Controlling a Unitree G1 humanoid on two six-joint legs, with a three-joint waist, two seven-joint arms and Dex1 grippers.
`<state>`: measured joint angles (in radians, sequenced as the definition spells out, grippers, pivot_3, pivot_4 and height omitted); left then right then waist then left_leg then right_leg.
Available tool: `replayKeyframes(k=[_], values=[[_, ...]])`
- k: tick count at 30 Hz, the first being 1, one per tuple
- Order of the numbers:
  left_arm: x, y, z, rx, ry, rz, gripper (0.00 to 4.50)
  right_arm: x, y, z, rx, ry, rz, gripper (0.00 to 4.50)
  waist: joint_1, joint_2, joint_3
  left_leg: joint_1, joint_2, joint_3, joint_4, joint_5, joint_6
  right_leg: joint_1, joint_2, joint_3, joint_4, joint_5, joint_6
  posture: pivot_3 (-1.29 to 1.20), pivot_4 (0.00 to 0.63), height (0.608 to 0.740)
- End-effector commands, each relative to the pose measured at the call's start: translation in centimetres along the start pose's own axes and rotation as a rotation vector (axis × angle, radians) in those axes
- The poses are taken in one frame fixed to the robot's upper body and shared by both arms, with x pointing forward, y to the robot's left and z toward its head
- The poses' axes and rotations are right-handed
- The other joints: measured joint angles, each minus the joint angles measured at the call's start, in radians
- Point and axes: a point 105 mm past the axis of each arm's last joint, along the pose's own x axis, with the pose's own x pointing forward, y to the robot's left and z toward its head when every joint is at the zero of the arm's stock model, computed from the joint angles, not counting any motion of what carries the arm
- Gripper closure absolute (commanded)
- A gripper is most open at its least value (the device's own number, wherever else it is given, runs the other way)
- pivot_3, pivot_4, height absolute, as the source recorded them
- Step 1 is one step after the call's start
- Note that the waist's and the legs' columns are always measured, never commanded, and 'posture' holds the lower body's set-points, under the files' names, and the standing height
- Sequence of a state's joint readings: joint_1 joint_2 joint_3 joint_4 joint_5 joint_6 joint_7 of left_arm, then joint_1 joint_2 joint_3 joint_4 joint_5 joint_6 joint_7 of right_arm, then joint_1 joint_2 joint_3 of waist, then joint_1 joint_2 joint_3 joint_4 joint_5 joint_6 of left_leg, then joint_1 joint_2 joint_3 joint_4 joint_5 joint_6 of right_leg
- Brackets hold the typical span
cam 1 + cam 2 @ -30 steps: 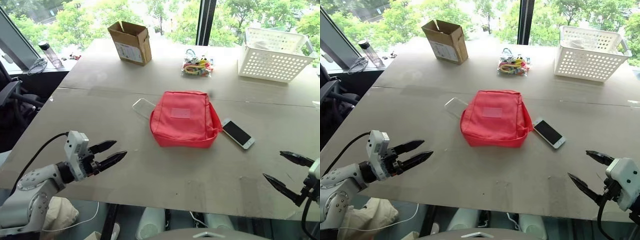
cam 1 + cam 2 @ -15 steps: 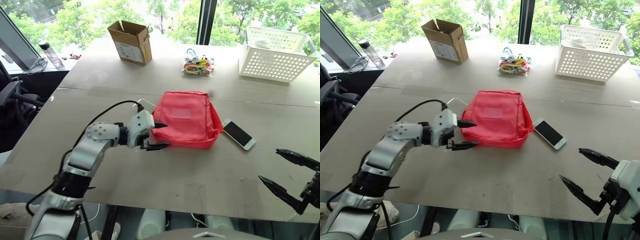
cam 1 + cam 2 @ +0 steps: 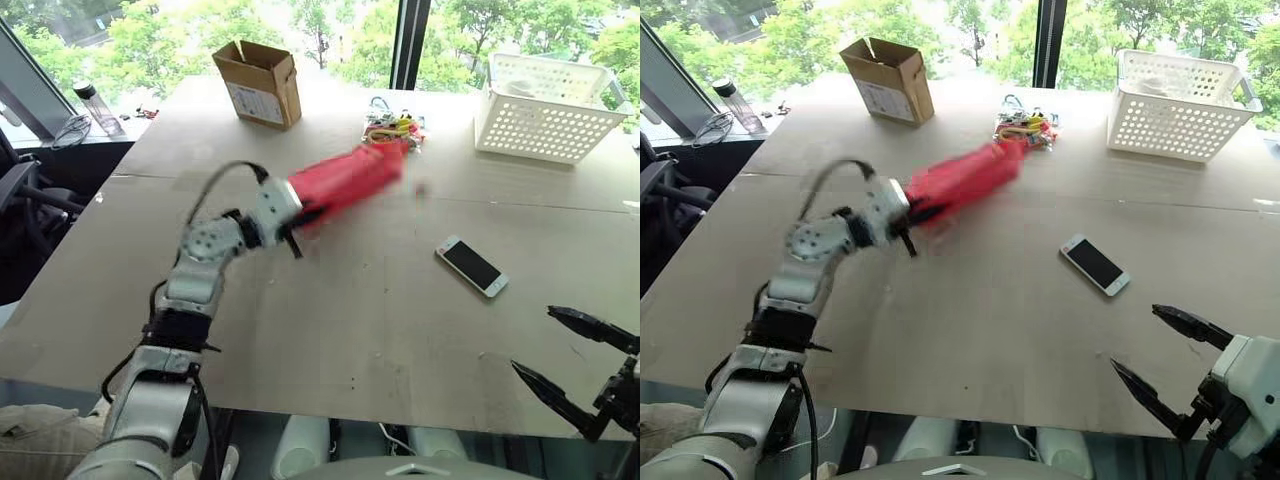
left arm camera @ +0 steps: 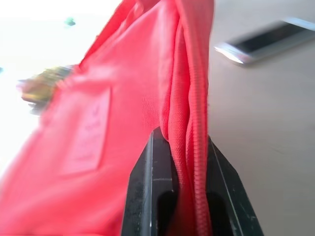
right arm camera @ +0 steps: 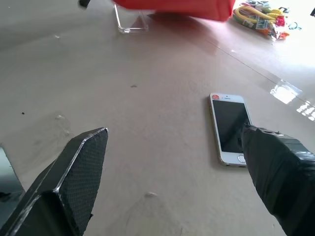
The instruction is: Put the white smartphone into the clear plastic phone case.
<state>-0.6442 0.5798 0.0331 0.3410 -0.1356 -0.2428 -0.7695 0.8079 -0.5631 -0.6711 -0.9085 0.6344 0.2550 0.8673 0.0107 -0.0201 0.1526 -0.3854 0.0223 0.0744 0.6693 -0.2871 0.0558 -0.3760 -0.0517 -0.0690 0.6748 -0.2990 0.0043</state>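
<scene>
Smartphone (image 5: 230, 128) face-up, black screen, white bezel, rounded corners

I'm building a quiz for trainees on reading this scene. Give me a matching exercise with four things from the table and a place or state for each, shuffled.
Things:
1. red pouch
2. white smartphone
3. white basket
4. left claw

Places or states:
A. lying flat on the table, screen up
B. standing at the far right of the table
C. lifted off the table, pinched at one edge
D. shut on a fabric seam

Pairs: 1-C, 2-A, 3-B, 4-D
</scene>
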Motion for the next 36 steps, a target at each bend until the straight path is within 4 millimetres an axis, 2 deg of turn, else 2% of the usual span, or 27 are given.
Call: replayKeyframes(k=[1, 3, 5, 7, 9, 11, 14, 16, 18, 20, 22, 23, 25, 28, 32, 36], values=[[-6.2, 8.7, 0.0, 0.215, 0.139, 0.316, 4.48, 0.9, -0.3, 0.0, -0.021, -0.032, 0.051, 0.0, -0.013, 0.0, 0.0, 0.001, 0.0, 0.001, -0.001, 0.0, 0.0, 0.0, 0.0, 0.002, -0.001, 0.0, 0.0, 0.0, 0.15, 0.74], [-8.7, 9.6, -2.3, 0.188, 0.274, 0.352, 4.48, 1.4, -0.5, -0.1, -0.026, -0.044, 0.078, 0.0, -0.024, 0.003, -0.002, 0.002, -0.001, 0.0, -0.002, 0.0, 0.0, 0.0, 0.002, 0.006, -0.003, 0.0, 0.0, 0.0, 0.15, 0.74], [-10.6, 9.5, -4.4, 0.159, 0.386, 0.347, 4.48, 1.9, -0.9, -0.1, -0.033, -0.059, 0.098, 0.0, -0.018, 0.003, -0.002, 0.002, -0.002, 0.0, -0.002, 0.0, 0.0, 0.0, 0.0, 0.006, -0.003, -0.002, 0.003, 0.0, 0.15, 0.74], [-11.9, 9.2, -5.6, 0.118, 0.437, 0.353, 4.48, 2.3, -1.4, 0.0, -0.041, -0.075, 0.109, 0.0, -0.006, 0.002, -0.001, 0.001, -0.003, -0.001, -0.001, -0.001, 0.001, 0.0, 0.0, 0.005, -0.003, -0.002, 0.004, 0.0, 0.15, 0.74], [-12.6, 7.5, -7.0, 0.063, 0.475, 0.293, 4.48, 2.8, -1.7, 0.2, -0.048, -0.09, 0.126, 0.0, 0.005, -0.002, 0.0, 0.0, -0.003, -0.002, -0.001, -0.001, 0.001, -0.001, -0.001, 0.003, -0.002, -0.002, 0.004, 0.0, 0.15, 0.74], [-13.1, 5.0, -8.5, 0.029, 0.522, 0.187, 4.48, 3.2, -1.8, 0.3, -0.051, -0.099, 0.143, 0.0, 0.011, -0.003, -0.001, 0.0, -0.003, -0.002, 0.0, -0.001, 0.001, -0.001, -0.002, 0.002, -0.001, -0.002, 0.003, 0.0, 0.15, 0.74], [-14.2, 3.2, -10.4, -0.032, 0.586, 0.148, 4.48, 3.6, -1.8, 0.3, -0.053, -0.103, 0.162, 0.0, 0.013, -0.003, -0.001, 0.0, -0.003, -0.003, 0.0, -0.001, 0.001, 0.0, -0.003, 0.002, 0.0, -0.002, 0.003, 0.0, 0.15, 0.74], [-14.4, 3.0, -10.2, -0.109, 0.562, 0.156, 3.72, 3.5, -1.6, 0.1, -0.057, -0.095, 0.173, 0.0, 0.01, -0.004, -0.001, 0.0, -0.003, -0.003, 0.0, -0.001, 0.001, 0.0, -0.003, 0.002, 0.0, -0.002, 0.003, 0.0, 0.15, 0.74], [-13.5, 3.1, -8.6, -0.184, 0.466, 0.142, 3.04, 3.3, -1.4, -0.2, -0.061, -0.082, 0.177, 0.0, 0.006, -0.004, -0.001, 0.0, -0.003, -0.003, 0.0, -0.001, 0.001, -0.001, -0.003, 0.002, 0.001, -0.002, 0.003, 0.0, 0.15, 0.74], [-11.4, 3.3, -5.4, -0.284, 0.304, 0.107, 2.17, 2.9, -1.5, -0.2, -0.062, -0.074, 0.167, 0.0, 0.006, -0.004, -0.001, 0.0, -0.003, -0.003, 0.0, -0.001, 0.001, -0.001, -0.003, 0.002, 0.001, -0.002, 0.003, 0.0, 0.15, 0.74], [-9.4, 1.2, -1.7, -0.448, 0.172, -0.084, 1.19, 2.7, -1.6, -0.1, -0.058, -0.081, 0.147, 0.0, 0.006, -0.004, -0.001, -0.001, -0.003, -0.004, 0.001, -0.001, 0.001, -0.001, -0.003, 0.001, 0.001, -0.002, 0.003, 0.0, 0.15, 0.74], [-8.5, -0.7, -0.6, -0.49, 0.161, -0.226, 0.69, 2.8, -1.5, -0.1, -0.056, -0.084, 0.142, 0.0, 0.005, -0.004, -0.001, -0.001, -0.003, -0.004, 0.002, -0.001, 0.001, 0.0, -0.003, 0.001, 0.001, -0.002, 0.003, 0.0, 0.15, 0.74], [-7.4, -2.9, 0.3, -0.529, 0.179, -0.387, 0.69, 3.0, -1.4, -0.1, -0.053, -0.088, 0.137, 0.0, 0.003, -0.002, -0.001, 0.0, -0.003, -0.004, 0.002, -0.001, 0.001, 0.001, -0.003, 0.002, 0.001, -0.002, 0.003, 0.0, 0.15, 0.74], [-5.7, -4.9, -1.5, -0.434, 0.268, -0.538, 0.69, 3.2, -1.3, -0.2, -0.047, -0.095, 0.133, 0.0, 0.004, 0.003, -0.004, 0.005, -0.004, -0.003, 0.002, -0.001, 0.001, 0.005, -0.003, 0.002, 0.002, -0.002, 0.003, 0.0, 0.15, 0.74], [-3.6, -5.1, -4.6, -0.369, 0.347, -0.613, 0.69, 2.8, -1.3, 0.1, -0.062, -0.092, 0.116, 0.0, 0.005, 0.003, -0.003, 0.006, -0.004, -0.002, 0.002, 0.0, 0.0, 0.004, 0.001, 0.003, 0.004, -0.002, 0.003, 0.0, 0.15, 0.74], [-2.6, -4.5, -6.3, -0.33, 0.407, -0.624, 0.69, 2.3, -0.8, 0.2, -0.062, -0.083, 0.099, 0.0, 0.004, 0.001, -0.003, 0.002, -0.005, -0.001, 0.002, 0.0, 0.0, 0.001, 0.002, 0.006, 0.004, -0.002, 0.003, 0.0, 0.15, 0.74]])
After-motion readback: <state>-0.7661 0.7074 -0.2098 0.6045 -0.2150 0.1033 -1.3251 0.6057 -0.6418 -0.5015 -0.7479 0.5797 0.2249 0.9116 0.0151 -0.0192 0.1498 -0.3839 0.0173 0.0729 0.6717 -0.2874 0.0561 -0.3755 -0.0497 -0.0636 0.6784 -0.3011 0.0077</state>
